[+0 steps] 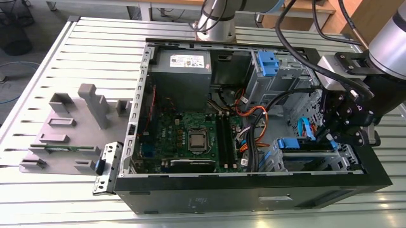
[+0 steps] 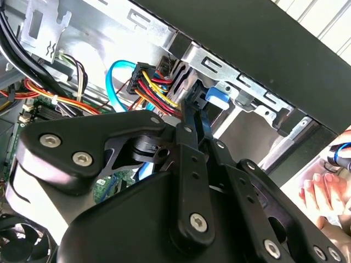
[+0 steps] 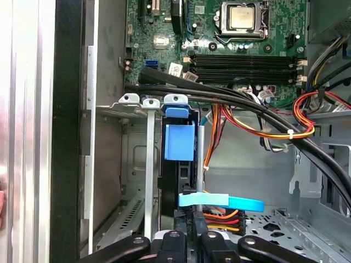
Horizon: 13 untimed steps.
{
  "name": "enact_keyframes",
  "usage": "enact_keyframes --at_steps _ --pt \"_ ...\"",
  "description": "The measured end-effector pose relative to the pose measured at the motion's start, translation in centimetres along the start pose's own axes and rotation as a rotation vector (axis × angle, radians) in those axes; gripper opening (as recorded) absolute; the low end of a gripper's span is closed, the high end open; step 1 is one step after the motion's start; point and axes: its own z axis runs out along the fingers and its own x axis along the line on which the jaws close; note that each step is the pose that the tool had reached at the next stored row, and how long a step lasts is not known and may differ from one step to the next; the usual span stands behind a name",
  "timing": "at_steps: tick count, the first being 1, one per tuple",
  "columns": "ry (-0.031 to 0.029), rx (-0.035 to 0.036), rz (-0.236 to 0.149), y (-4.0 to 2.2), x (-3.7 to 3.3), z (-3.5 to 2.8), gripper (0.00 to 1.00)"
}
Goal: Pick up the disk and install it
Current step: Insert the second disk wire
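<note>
gripper (image 1: 335,137) beside blue-railed disk (image 3: 179,143) in bay.

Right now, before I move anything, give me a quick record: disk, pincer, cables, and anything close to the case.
disk: sitting in a slot of the lower drive cage, blue rail end showing
pincer: inside the case, right at the disk's edge; grip cannot be judged
cables: black bundle crosses just past the cage; light blue cable lies beside the disk
hand: a person's, outside the case wall
case: open, lying on the slatted table
</note>
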Motion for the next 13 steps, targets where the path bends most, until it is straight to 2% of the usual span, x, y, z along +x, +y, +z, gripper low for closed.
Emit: enact_keyframes --at_steps 1,2,3,8,10,13 --pt "-0.0019 0.0000 0.000 0.00 -0.01 0.08 0.18" --pt "-0.0014 0.0000 0.000 0.00 -0.01 0.08 0.18" --pt "-0.0008 0.0000 0.000 0.00 0.00 0.06 0.24" --pt "0.0003 0.0001 0.000 0.00 0.00 -0.01 0.24" --pt "0.0000 0.0000 0.000 0.00 0.01 -0.32 0.24" --pt "0.0004 0.0001 0.000 0.00 0.04 -1.23 0.24"
